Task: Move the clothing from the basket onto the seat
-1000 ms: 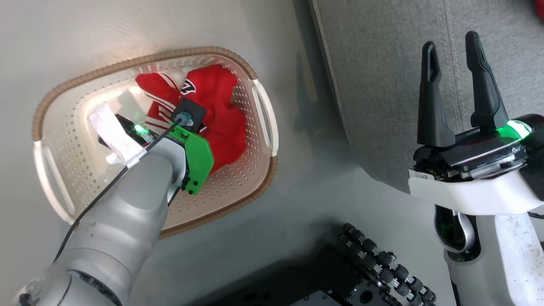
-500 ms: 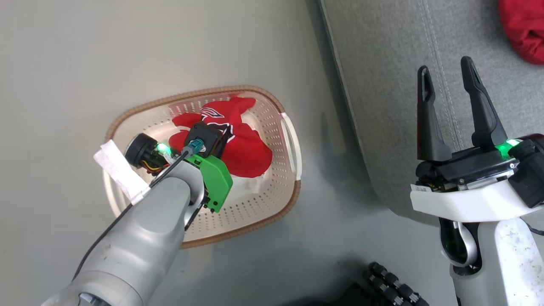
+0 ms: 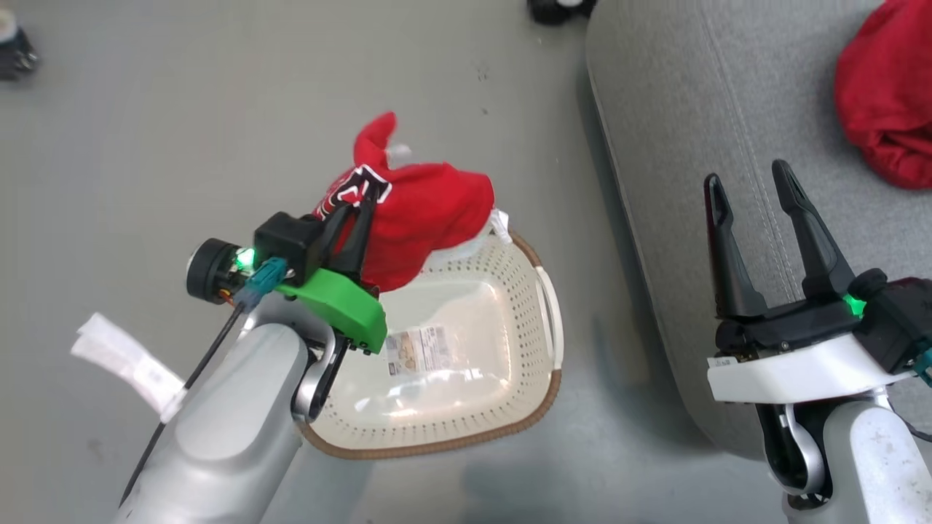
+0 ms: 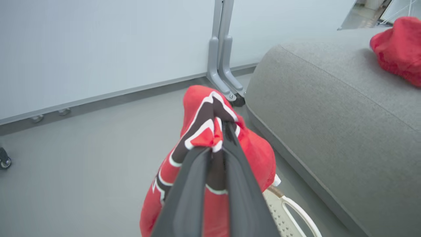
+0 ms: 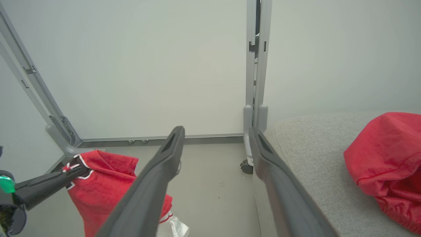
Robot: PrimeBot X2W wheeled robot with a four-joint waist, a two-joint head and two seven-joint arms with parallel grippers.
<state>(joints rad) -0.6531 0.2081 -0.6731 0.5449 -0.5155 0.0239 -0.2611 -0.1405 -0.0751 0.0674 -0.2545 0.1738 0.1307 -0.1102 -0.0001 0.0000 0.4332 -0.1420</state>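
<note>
My left gripper point(image 3: 364, 200) is shut on the red jersey point(image 3: 422, 218) with black-and-white numerals, which hangs bunched above the far end of the cream basket point(image 3: 466, 364). The left wrist view has the jersey point(image 4: 210, 131) pinched between the dark fingers point(image 4: 197, 184). The basket's inside is bare, showing its barcode sticker point(image 3: 416, 348). The plain red shirt point(image 3: 885, 109) lies crumpled on the grey seat point(image 3: 692, 131) at the far right. My right gripper point(image 3: 750, 196) stands open over the seat's near edge, holding nothing. From the right wrist view, the jersey point(image 5: 105, 184) hangs at lower left and the shirt point(image 5: 384, 164) rests at right.
The basket stands on grey floor point(image 3: 182, 131) just left of the seat. A grey metal post with a caster foot point(image 4: 227, 79) stands by the seat's far corner, before a pale wall point(image 5: 148, 65). A small wheel point(image 3: 14, 51) sits at the floor's far left.
My left gripper has lifted the jersey out of the basket, leaving the basket's inside bare. The head camera has tilted up, so the shirt on the seat shows more fully.
</note>
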